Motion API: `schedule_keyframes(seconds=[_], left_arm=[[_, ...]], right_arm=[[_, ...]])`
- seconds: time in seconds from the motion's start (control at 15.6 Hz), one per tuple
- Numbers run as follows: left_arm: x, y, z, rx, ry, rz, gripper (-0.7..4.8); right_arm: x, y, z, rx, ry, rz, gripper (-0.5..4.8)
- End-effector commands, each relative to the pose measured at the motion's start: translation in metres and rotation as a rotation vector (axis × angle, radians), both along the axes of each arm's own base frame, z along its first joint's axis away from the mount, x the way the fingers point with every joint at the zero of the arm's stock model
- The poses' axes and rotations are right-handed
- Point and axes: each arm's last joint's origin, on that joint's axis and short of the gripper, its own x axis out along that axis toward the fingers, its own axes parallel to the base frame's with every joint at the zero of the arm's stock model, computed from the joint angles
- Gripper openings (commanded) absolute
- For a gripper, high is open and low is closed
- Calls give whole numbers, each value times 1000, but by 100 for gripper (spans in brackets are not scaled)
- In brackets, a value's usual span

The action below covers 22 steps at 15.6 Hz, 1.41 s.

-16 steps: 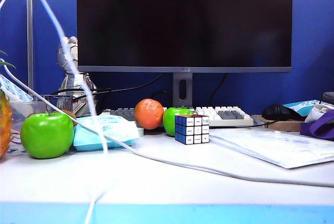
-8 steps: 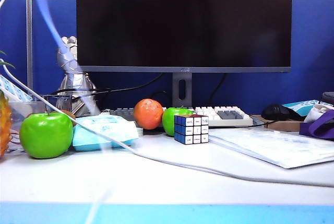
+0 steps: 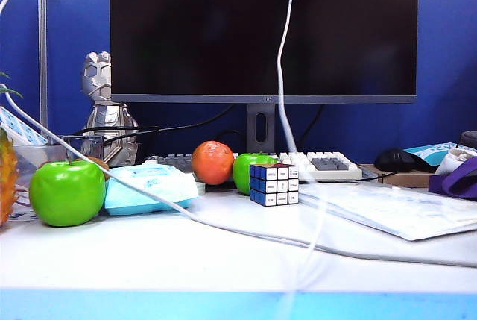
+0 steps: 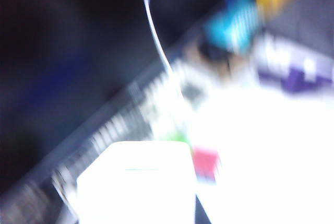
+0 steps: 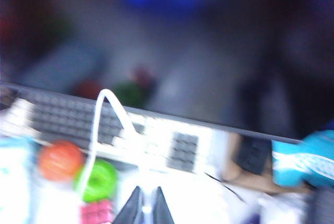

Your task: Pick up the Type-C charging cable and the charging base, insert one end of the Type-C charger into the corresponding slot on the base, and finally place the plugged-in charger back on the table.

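Note:
In the left wrist view the charging base (image 4: 136, 182), a glossy white block, fills the spot where my left gripper's jaws sit and hangs above the keyboard, so that gripper is shut on it. Its fingers are lost in blur, and the slot cannot be made out. My right gripper (image 5: 147, 188) is shut on an end of the Type-C charging cable (image 5: 99, 125), which loops up from the dark fingers (image 5: 133, 209). In the exterior view the cable (image 3: 281, 66) hangs from above in front of the monitor down toward the table (image 3: 149, 260). Neither gripper shows there.
A thick greyish cord (image 3: 223, 228) runs across the desk. Behind it sit a green apple (image 3: 67, 192), a light-blue wipes pack (image 3: 149, 186), an orange (image 3: 212, 162), a second green apple (image 3: 242, 171), a puzzle cube (image 3: 274, 184), a keyboard (image 3: 320, 165) and papers (image 3: 395, 212). The monitor (image 3: 261, 29) stands at the back.
The hanging white cable has swung from the left side, in front of the silver figurine, to the middle in front of the monitor stand. Nothing on the table has moved.

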Motion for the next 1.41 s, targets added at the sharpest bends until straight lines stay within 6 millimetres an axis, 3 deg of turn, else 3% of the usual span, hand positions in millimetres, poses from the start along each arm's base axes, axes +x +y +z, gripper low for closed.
schedule_keyframes(seconds=[0.06, 0.45, 0.58, 0.77, 1.03, 1.22, 1.28, 1.41], left_arm=[[20, -19, -28, 79, 128, -51, -6], [65, -57, -103, 282, 383, -50, -6], [78, -69, -128, 316, 449, -76, -6], [101, -94, -188, 357, 616, -176, -6], [122, -113, -252, 411, 721, -229, -6], [123, -121, -279, 359, 821, -402, -6], [120, -120, -282, 277, 890, -561, -6], [120, -119, -283, 213, 903, -663, -6]], right_arm=[[0, -7, 3, -68, -31, -34, -1], [11, -53, 4, -140, -43, -296, -1], [12, -58, 4, -140, -41, -308, -1], [13, -58, 4, -126, -45, -288, -1], [13, -57, 4, -111, -42, -261, -1], [13, -57, 4, -108, -41, -255, -1], [13, -57, 4, -107, -44, -255, -1], [14, -56, 5, -104, -50, -255, -1]])
